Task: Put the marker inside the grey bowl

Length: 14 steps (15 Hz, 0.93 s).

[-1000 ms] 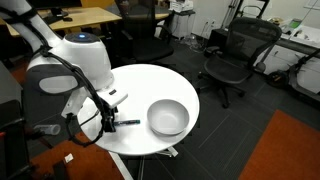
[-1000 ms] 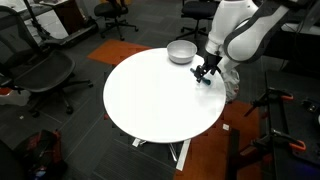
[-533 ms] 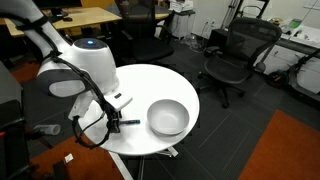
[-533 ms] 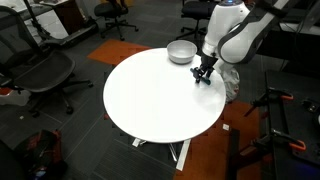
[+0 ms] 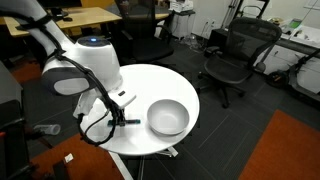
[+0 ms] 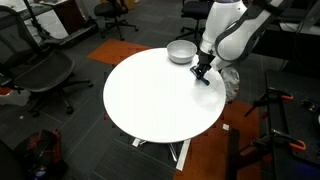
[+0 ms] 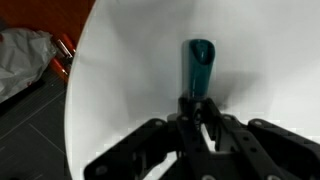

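Observation:
The marker (image 7: 198, 62) lies on the white round table (image 7: 130, 60), its teal end pointing away from the wrist camera. My gripper (image 7: 196, 108) is shut on its dark middle, the fingers pressed against both sides. In both exterior views the gripper (image 5: 119, 119) (image 6: 201, 73) stands low at the table's edge, with the marker (image 5: 130, 122) poking out of it. The grey bowl (image 5: 167, 117) (image 6: 181, 51) sits upright and empty on the table, a short way beside the gripper.
The table (image 5: 150, 85) (image 6: 150, 105) ends close behind the gripper. Black office chairs (image 5: 232, 60) (image 6: 45, 75) stand around it, with desks behind. An orange carpet patch (image 5: 285, 150) lies on the dark floor. A red-and-grey object (image 7: 45, 55) lies on the floor below the table's edge.
The jaws have gone from open to shut around the marker's dark middle. The arm has leaned slightly further over the table.

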Tool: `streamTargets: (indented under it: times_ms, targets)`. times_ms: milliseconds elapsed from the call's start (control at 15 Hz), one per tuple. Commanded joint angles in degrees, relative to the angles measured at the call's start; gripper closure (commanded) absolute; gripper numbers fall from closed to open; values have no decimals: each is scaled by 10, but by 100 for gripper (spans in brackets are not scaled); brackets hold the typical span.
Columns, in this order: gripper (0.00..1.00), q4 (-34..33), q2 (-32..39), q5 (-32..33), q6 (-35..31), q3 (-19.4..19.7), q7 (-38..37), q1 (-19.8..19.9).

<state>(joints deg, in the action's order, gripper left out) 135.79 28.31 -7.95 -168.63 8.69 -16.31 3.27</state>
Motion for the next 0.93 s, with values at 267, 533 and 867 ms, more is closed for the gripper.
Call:
streamTargets:
  times_ms: [267, 533, 867]
  targets:
    - [95, 17, -38, -1, -4, 22, -16, -26]
    - [95, 32, -93, 9, 9, 46, -22, -49]
    - [95, 23, -150, 25, 16, 62, -17, -41]
